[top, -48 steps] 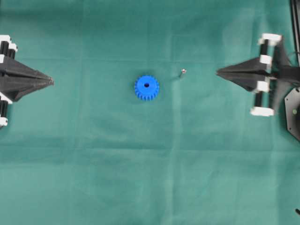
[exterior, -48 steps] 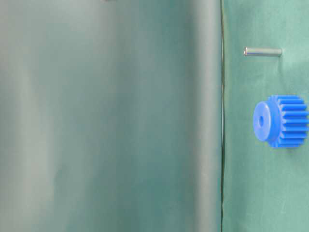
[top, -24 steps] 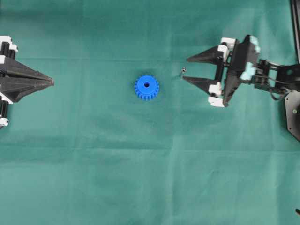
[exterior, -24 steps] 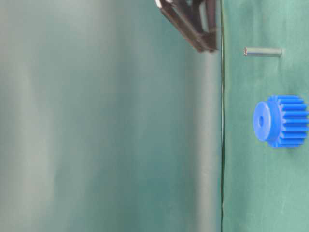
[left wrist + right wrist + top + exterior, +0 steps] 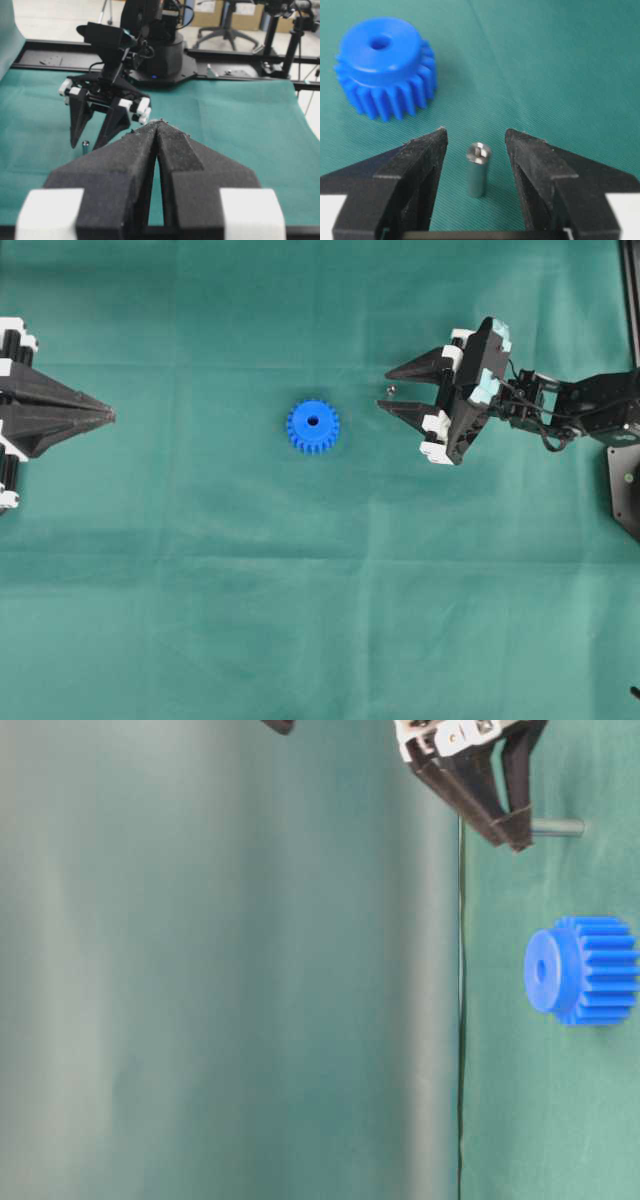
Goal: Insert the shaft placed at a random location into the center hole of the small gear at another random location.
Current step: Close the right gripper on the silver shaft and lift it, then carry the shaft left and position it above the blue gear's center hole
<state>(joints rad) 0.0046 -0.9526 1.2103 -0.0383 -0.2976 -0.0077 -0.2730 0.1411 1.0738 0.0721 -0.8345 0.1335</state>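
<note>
The shaft (image 5: 390,390), a short silvery pin, stands upright on the green cloth (image 5: 300,590). My right gripper (image 5: 385,391) is open and low around it, one finger on each side. In the right wrist view the shaft (image 5: 478,167) sits between the fingertips (image 5: 440,137) with gaps on both sides. The small gear (image 5: 313,427) is bright blue and lies flat to the left of the shaft, its center hole (image 5: 313,422) facing up. Gear (image 5: 382,72) and hole (image 5: 379,44) also show ahead of the right jaws. My left gripper (image 5: 112,416) rests shut at the far left, holding nothing.
The right arm's black base (image 5: 625,480) sits at the right edge. A black frame rail (image 5: 250,55) borders the cloth behind the right arm. The table-level view shows the gear (image 5: 585,970) and part of the shaft (image 5: 560,827) behind a dark finger.
My right gripper opened, swung in from the right edge and came down around the shaft. Its jaws stand a little narrower than half a second ago. The left gripper, gear and shaft have not moved.
</note>
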